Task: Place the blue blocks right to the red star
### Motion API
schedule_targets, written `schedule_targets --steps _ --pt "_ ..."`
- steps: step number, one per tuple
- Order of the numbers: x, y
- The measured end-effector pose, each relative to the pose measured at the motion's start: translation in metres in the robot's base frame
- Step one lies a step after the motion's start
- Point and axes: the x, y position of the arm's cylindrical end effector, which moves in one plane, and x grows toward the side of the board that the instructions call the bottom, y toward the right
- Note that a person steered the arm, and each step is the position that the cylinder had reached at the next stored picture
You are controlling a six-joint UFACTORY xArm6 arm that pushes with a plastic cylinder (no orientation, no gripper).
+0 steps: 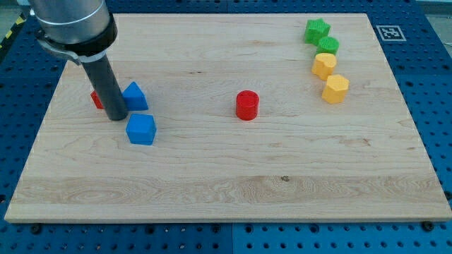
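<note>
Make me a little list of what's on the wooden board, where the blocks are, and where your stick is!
my tip: between the red and blue blocks at the view's left
blue blocks: one right of the rod, a cube below it
red star: mostly hidden behind the rod
red cylinder: near the middle
green blocks: top right
yellow blocks: just under the green

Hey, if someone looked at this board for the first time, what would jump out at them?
The dark rod at the view's left, my tip down among a red block mostly hidden behind it and two blue blocks. Next, the lone red cylinder mid-board, and green and yellow blocks lined up top right.
</note>
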Motion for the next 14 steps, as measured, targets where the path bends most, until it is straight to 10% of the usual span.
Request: schedule_targets --steps 3,14 --pt "0.105 0.05" --pt "0.007 0.071"
